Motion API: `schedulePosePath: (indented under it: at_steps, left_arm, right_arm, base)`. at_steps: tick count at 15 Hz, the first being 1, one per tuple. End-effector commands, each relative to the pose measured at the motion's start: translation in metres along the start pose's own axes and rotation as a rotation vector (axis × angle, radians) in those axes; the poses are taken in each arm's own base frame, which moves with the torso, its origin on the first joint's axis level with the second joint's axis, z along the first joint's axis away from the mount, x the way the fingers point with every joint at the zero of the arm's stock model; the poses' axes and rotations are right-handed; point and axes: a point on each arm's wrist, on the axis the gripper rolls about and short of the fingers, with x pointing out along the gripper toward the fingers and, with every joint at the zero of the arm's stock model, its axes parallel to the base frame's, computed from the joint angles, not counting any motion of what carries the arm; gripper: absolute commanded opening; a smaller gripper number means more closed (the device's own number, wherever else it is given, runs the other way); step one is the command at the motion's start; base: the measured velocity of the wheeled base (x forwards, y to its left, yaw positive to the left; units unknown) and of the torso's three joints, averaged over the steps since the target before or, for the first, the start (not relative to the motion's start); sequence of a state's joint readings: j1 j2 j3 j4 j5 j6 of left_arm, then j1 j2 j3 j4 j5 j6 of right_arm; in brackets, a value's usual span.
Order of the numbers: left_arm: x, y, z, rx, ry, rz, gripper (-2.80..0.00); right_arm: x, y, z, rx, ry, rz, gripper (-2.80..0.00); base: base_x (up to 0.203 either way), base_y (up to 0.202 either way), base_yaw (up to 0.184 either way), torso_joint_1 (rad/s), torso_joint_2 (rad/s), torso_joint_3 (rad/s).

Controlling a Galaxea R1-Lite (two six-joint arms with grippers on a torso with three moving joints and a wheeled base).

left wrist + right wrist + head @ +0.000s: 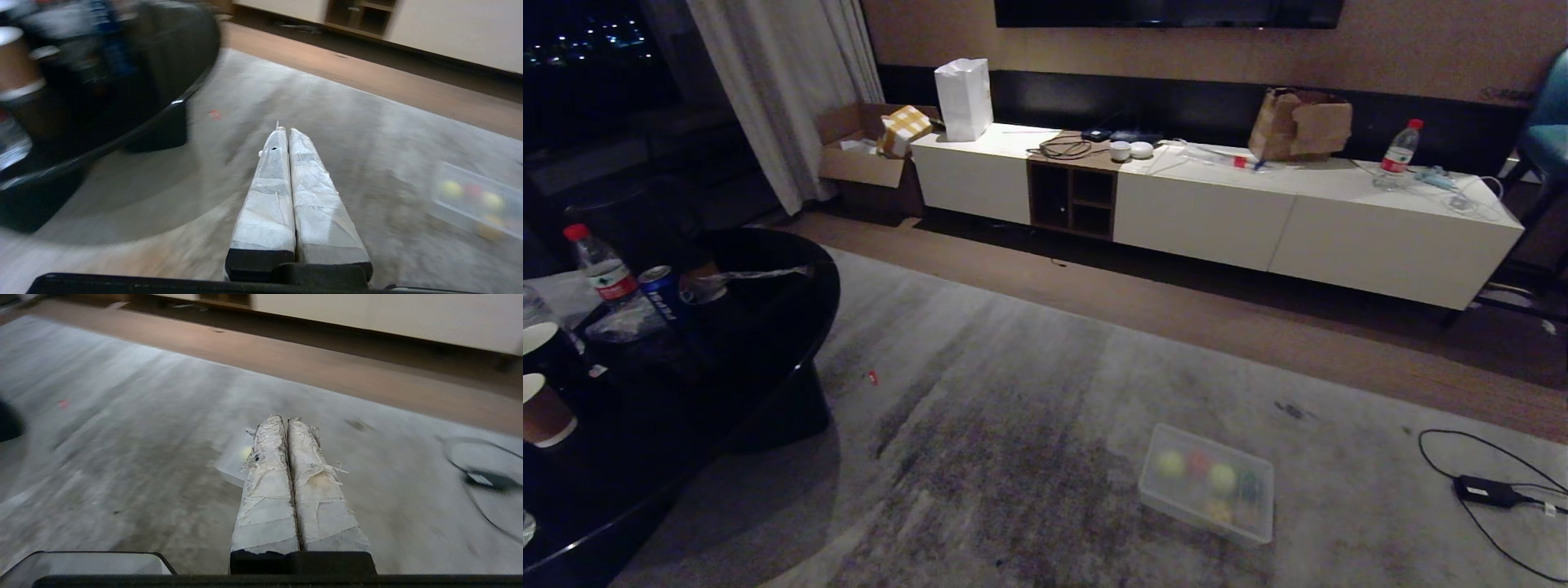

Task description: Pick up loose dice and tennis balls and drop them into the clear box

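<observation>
Clear box [1207, 483] sitting on the rug [1013, 425], both grippers clenched and empty.
Left of the box, the black round surface [768, 327] is carrying bottles and cups; the left gripper [284, 131] and right gripper [284, 418] are hanging over the rug, while tennis balls [1170, 464] and dice [1197, 462] are lying inside the box.

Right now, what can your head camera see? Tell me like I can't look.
A clear box sits on a grey carpet, holding tennis balls and dice. A black round table with bottles and cups is on the left, a long white cabinet stands along the far wall, and a black cable lies at right.
</observation>
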State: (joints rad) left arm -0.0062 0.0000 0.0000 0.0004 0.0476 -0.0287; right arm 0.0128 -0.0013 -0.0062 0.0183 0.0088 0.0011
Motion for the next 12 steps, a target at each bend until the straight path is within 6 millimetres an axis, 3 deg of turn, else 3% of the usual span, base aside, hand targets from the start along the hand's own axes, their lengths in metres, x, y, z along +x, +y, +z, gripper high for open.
schedulePosePath:
  at_steps: [1,12]
  left_arm:
    - [0.0002,0.0000,-0.0003,0.000,0.003,0.000,-2.80]
    - [0.0002,0.0000,-0.0003,0.000,0.003,0.000,-2.80]
  right_arm:
    - [0.0001,0.0000,0.0000,0.000,0.001,0.001,-2.80]
    - [0.0001,0.0000,0.0000,0.000,0.001,0.001,-2.80]
  base:
    - [0.005,-0.011,0.164,0.002,0.00,0.002]
    - [0.000,-0.009,0.164,0.003,0.00,0.002]
